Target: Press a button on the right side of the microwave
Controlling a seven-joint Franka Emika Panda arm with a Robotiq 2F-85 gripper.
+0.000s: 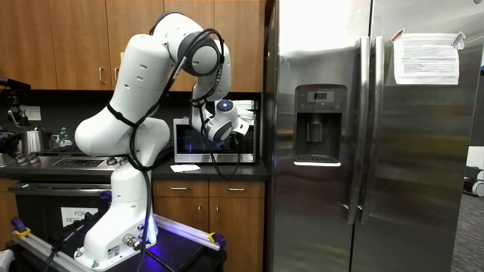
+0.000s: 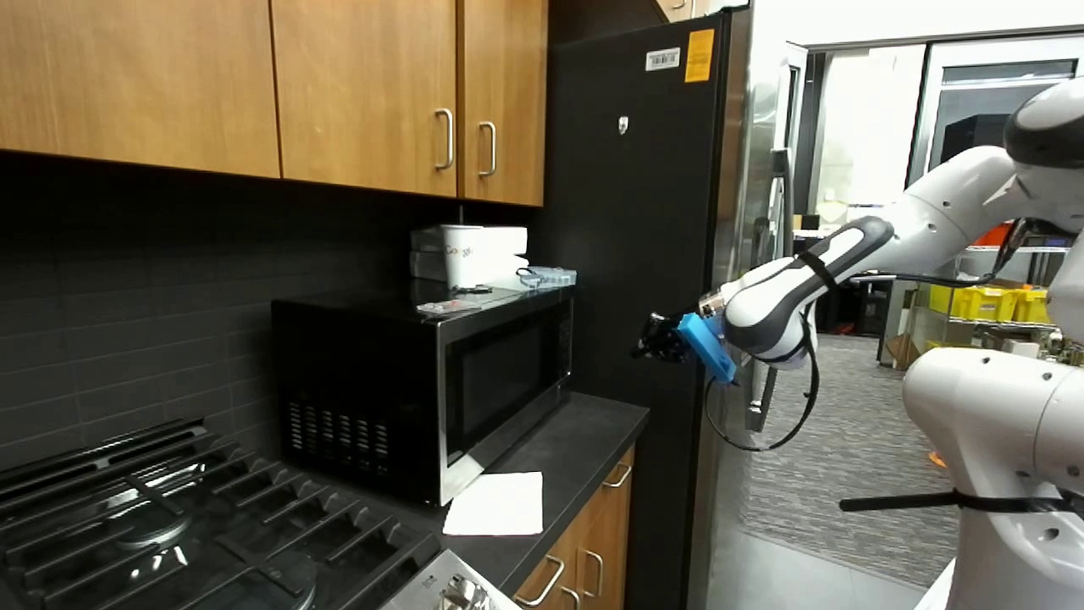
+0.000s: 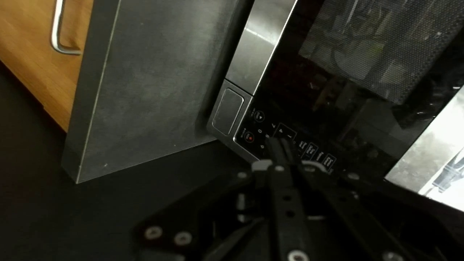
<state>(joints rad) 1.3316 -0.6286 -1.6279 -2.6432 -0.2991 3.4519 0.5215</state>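
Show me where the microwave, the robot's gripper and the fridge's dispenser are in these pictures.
Microwave (image 2: 501, 377): in an exterior view, on its dark door glass.
Gripper (image 3: 280, 145): in the wrist view, midway between its fingertips.
Fridge dispenser (image 1: 317, 126): in an exterior view, inside its dark recess.

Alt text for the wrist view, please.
Dark fingers, closed together, cover part of the number keypad on the microwave; touching or not can't be told here. A grey counter lies to the left, with a wooden cabinet and its metal handle at upper left.
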